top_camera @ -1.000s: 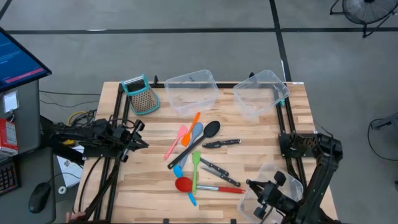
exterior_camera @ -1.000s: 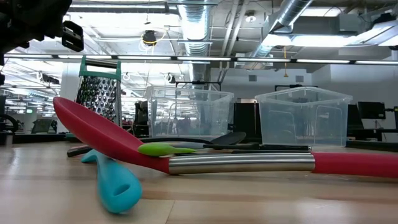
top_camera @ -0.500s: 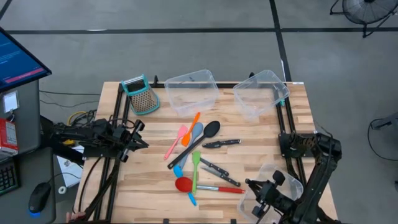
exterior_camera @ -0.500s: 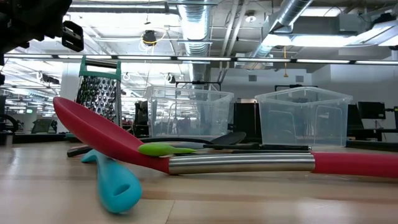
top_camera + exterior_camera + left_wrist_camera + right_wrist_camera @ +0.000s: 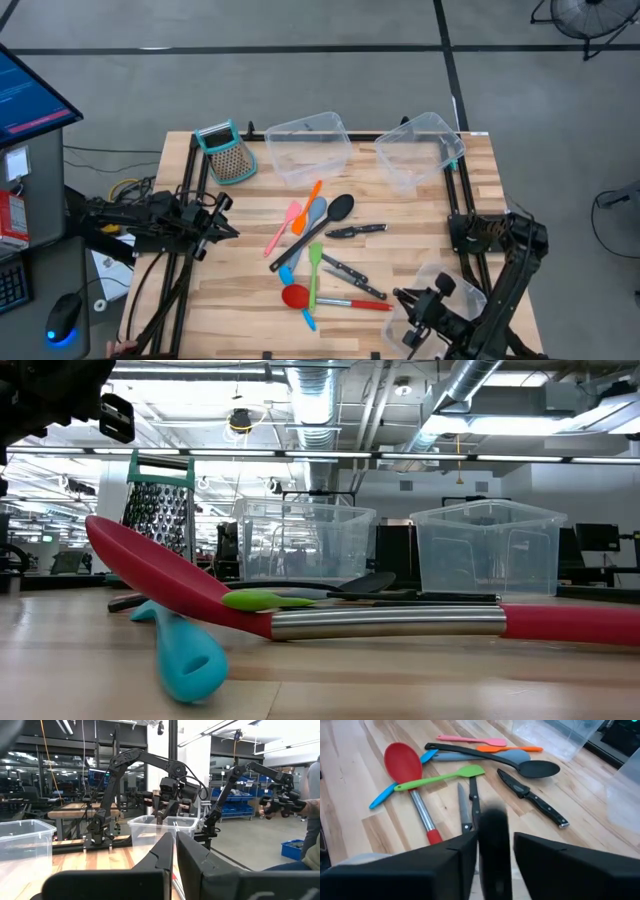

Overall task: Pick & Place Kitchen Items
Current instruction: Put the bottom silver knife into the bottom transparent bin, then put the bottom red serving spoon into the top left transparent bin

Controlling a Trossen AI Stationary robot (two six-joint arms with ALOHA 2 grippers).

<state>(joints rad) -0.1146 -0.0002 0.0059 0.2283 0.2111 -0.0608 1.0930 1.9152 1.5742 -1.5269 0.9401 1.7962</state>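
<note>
The kitchen items lie loose on the wooden table's middle: an orange spatula [image 5: 312, 195], a pink spatula [image 5: 283, 228], a black ladle [image 5: 322, 224], a green spatula [image 5: 314, 268], a red-headed spoon [image 5: 296, 296], a blue utensil [image 5: 308, 318] under it, and three black-handled knives [image 5: 355, 230] [image 5: 343, 267] [image 5: 366, 290]. My right gripper [image 5: 400, 296] hangs at the near right over a clear bin's edge, with a dark blurred thing [image 5: 495, 840] between its fingers. My left gripper [image 5: 228, 222] is shut and empty at the table's left edge. My right gripper has the dark blurred thing's sides [image 5: 495, 850] between its two fingers, and it fills the gap between them. It stands up past the fingertips. What it is, and which part is held, I cannot tell.
A teal-framed grater [image 5: 225, 152] stands at the far left. Two clear bins [image 5: 308, 148] [image 5: 420, 150] stand at the far edge, and a third [image 5: 450, 300] at the near right under my right arm. Bare wood lies left of the utensils.
</note>
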